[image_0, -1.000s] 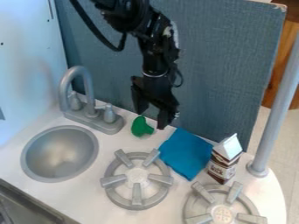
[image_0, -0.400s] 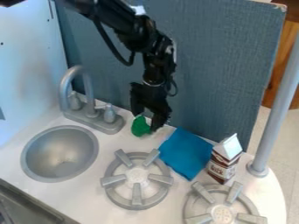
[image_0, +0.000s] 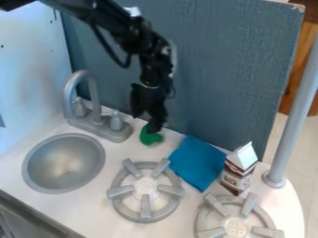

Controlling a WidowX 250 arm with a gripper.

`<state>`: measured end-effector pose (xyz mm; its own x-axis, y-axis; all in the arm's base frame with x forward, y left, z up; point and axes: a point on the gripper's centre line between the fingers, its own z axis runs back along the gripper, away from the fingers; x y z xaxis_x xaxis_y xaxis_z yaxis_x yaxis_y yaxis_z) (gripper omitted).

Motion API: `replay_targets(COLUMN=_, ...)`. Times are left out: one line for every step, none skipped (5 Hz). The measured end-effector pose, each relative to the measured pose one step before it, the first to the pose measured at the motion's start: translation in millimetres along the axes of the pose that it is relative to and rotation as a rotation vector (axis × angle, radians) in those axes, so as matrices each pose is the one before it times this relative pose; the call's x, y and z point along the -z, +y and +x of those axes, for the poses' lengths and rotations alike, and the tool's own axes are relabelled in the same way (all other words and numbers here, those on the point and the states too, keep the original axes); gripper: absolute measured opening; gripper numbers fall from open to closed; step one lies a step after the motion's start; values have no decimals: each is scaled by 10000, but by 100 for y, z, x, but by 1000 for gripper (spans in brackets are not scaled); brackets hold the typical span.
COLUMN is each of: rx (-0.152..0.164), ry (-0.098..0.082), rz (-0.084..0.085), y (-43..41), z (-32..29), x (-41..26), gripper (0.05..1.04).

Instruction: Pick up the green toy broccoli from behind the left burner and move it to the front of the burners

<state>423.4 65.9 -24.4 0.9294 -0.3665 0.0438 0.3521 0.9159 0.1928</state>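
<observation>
Zero lifting done imo: the fingers (image_0: 145,124) look spread right at the green toy (image_0: 149,137), which sits on the desk (image_0: 90,207) near the blue cloth (image_0: 197,162), so gripping, lifting and placing are left.

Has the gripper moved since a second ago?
Yes. In the camera view, the gripper has shifted left, nearer the faucet, which has stayed put.
</observation>
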Motion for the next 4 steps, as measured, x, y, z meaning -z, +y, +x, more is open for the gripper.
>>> replay_targets(rx=-75, ry=69, rz=-417, y=2162, z=-767, x=1040, gripper=1009)
replay_targets(rx=-40, ry=-173, rz=-135, y=778, z=-236, x=419, gripper=1009)
replay_targets(rx=170, ry=-527, rz=-624, y=-504, z=563, x=227, gripper=1009)
replay_targets(rx=-233, ry=-427, rz=-585, y=-174, z=293, x=-156, gripper=1009)
